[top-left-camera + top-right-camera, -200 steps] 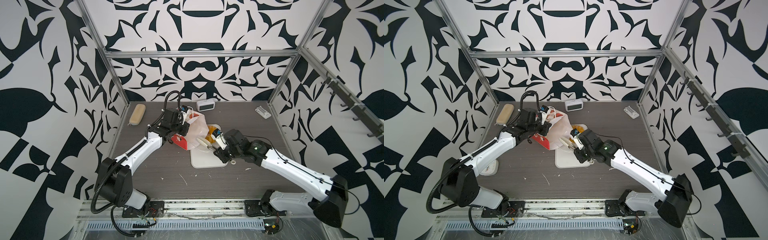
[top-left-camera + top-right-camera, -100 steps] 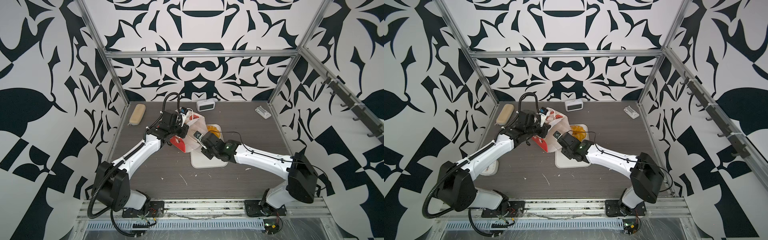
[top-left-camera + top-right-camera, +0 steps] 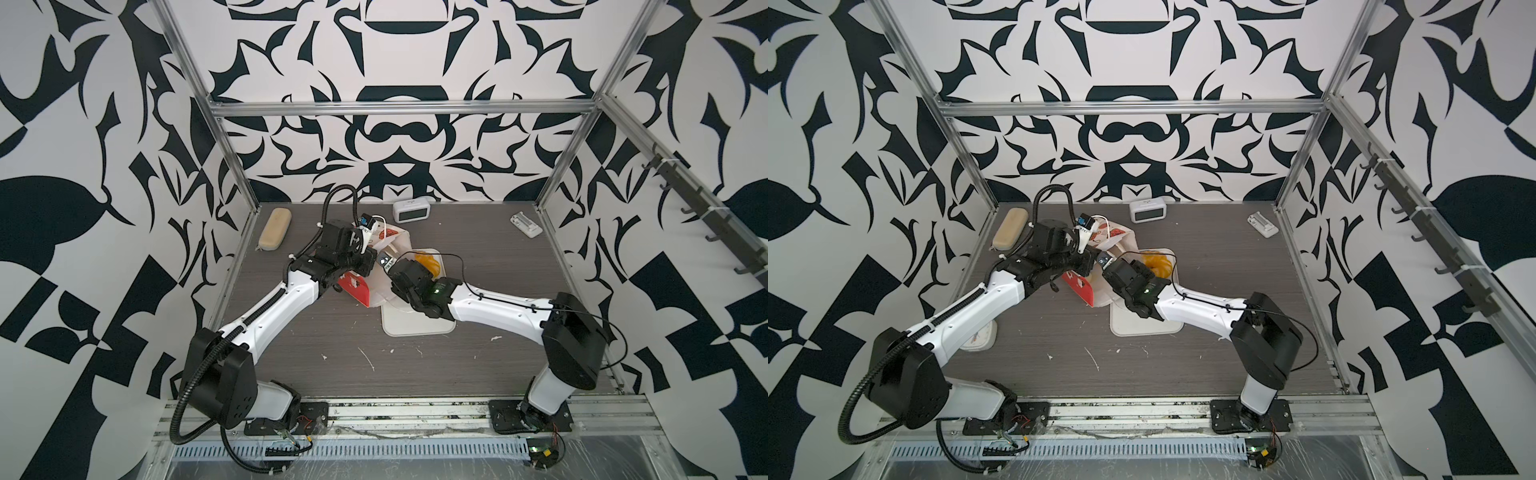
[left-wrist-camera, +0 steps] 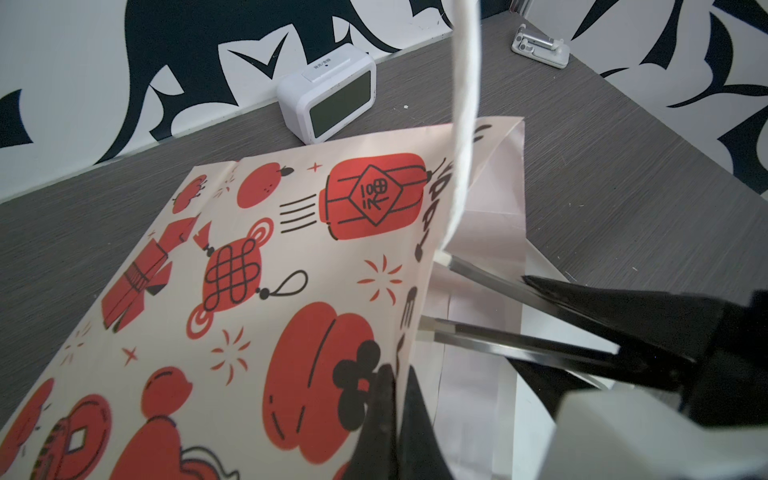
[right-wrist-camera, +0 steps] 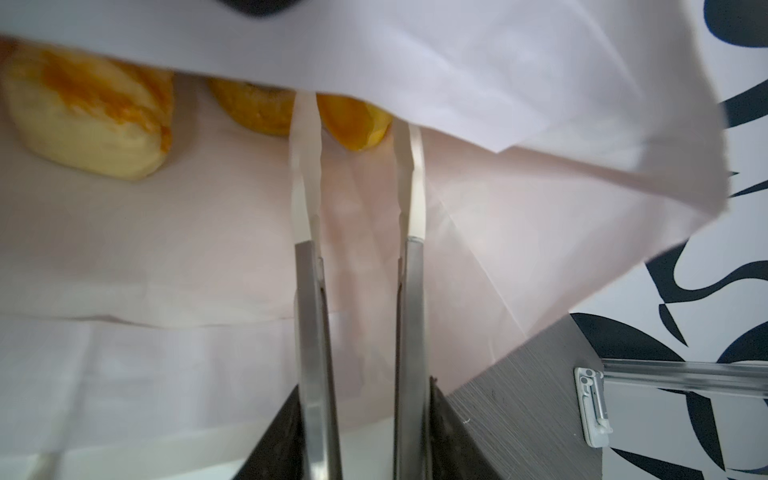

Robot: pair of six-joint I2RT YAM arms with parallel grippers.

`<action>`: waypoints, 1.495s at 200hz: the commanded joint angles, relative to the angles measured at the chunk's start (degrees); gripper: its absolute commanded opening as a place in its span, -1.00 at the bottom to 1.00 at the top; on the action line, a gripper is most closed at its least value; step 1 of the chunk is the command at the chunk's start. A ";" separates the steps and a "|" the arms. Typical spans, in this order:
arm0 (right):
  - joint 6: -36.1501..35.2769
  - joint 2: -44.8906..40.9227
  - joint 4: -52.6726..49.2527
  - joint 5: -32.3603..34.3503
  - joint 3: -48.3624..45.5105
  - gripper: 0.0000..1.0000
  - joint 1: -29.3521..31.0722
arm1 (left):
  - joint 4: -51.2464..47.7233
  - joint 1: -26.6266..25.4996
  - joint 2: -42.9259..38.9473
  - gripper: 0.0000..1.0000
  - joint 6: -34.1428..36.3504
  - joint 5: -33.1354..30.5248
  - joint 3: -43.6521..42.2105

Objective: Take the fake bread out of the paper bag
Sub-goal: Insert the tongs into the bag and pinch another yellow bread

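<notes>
I make out one sign: a Chinese character in the red lantern print (image 4: 374,195) on the paper bag (image 4: 257,270); the clock (image 4: 328,99) label is unreadable.

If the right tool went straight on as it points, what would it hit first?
Probably the fake bread: an orange piece lies just ahead of the open right tool, inside the paper bag.

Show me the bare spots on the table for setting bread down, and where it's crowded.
Bare: the near table strip between the white tray and the arm bases; also the stretch between the tray and the white bracket. Crowded: around the paper bag, where both arms meet beside the ring loaf.
</notes>
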 commanded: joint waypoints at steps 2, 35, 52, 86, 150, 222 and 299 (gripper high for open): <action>-0.67 0.80 4.21 3.56 3.62 -0.10 0.10 | 0.30 0.02 -2.08 -1.00 0.14 1.75 -0.93; -0.54 3.30 3.83 4.94 5.39 -0.10 0.05 | 0.56 0.02 -2.74 -1.00 0.13 1.76 -1.28; -0.19 4.02 3.67 5.46 5.79 -0.10 -0.02 | 0.65 0.01 -2.92 -1.00 0.13 1.70 -1.15; 0.50 4.39 3.35 6.15 6.01 -0.10 -0.39 | 0.74 0.02 -3.10 -1.00 0.15 1.84 -1.20; 3.00 8.11 -3.96 2.55 10.97 -0.28 -1.48 | 0.91 0.02 -3.95 -1.00 0.14 1.79 -1.68; 4.42 6.60 -4.76 0.76 9.18 -0.58 -1.44 | 1.92 0.02 -3.82 -1.00 -0.17 0.85 -1.90; 6.64 -1.26 -5.48 -3.83 2.30 -0.72 -1.37 | 4.44 0.02 -3.43 -1.00 -2.28 -4.89 -1.90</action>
